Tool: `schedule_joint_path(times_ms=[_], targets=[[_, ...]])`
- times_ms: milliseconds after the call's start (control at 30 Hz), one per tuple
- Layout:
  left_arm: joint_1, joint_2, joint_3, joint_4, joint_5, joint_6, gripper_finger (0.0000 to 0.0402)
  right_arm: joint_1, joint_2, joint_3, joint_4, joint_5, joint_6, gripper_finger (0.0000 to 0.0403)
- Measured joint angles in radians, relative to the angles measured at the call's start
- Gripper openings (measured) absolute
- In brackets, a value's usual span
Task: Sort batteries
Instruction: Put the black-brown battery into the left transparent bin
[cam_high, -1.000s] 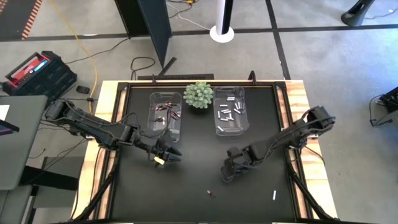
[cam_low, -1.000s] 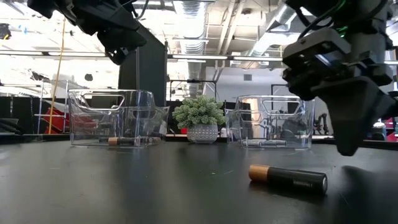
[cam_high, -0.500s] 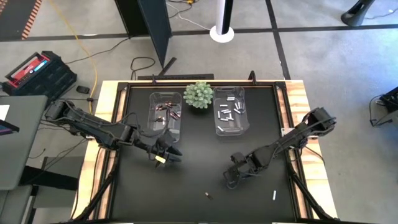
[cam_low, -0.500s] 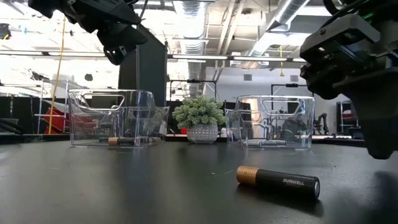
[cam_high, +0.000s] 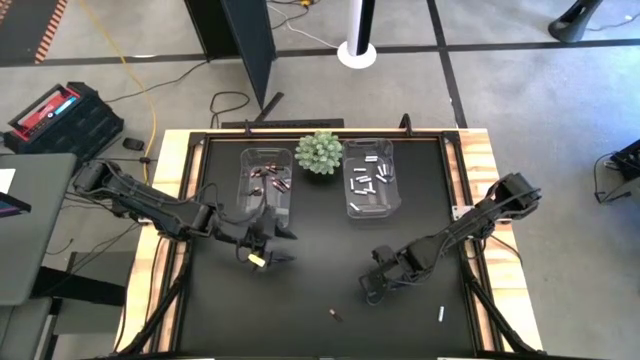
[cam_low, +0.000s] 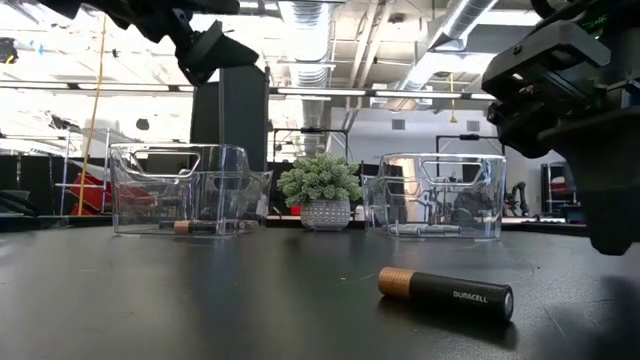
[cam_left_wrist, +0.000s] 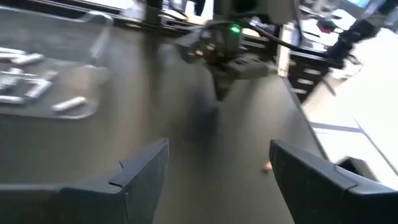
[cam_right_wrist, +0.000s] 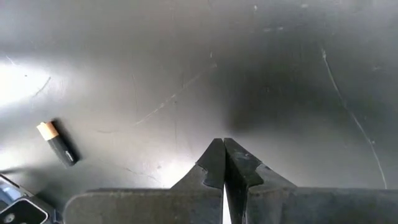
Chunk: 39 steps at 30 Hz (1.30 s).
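From above, the black desk carries two clear bins; the left tool hangs spread open and empty. At desk level a dark battery lies loose. The right wrist view shows the right tool pinched shut, battery beside it; it should open before descending squarely.

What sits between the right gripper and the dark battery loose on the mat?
Nothing visible does. The right gripper, shut and empty, hangs over bare black mat; the dark battery lies beside it in the open. The left gripper waits near the bins.
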Motion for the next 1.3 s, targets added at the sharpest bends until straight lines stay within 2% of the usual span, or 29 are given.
schedule_joint_path(times_ms=[133,500,667,767,867,1100,1300], targets=[[-0.001,0.000,0.000,0.003,-0.071,0.001,0.0279,0.000,0.000,0.000,0.005,0.007,0.000,0.0020],[0.009,0.001,0.000,0.011,-0.079,-0.045,0.0278,0.000,0.000,0.000,0.005,0.007,-0.002,0.0020],[-0.028,0.030,-0.001,0.028,-0.034,0.211,0.0278,0.000,0.000,0.000,0.005,0.007,-0.016,0.0020],[-0.045,0.112,-0.003,0.084,0.043,0.284,0.0278,0.002,0.000,0.000,0.005,0.007,-0.020,0.0020],[-0.047,0.239,-0.003,0.188,0.126,0.285,0.0277,0.012,0.000,0.000,0.005,0.007,-0.019,0.0020],[-0.047,0.514,-0.003,0.562,0.282,0.266,0.0277,0.054,0.000,0.000,0.011,0.006,0.013,0.0020],[-0.056,0.685,0.045,0.614,0.349,0.288,0.0277,0.085,0.000,0.000,0.012,0.006,0.041,0.0020]])
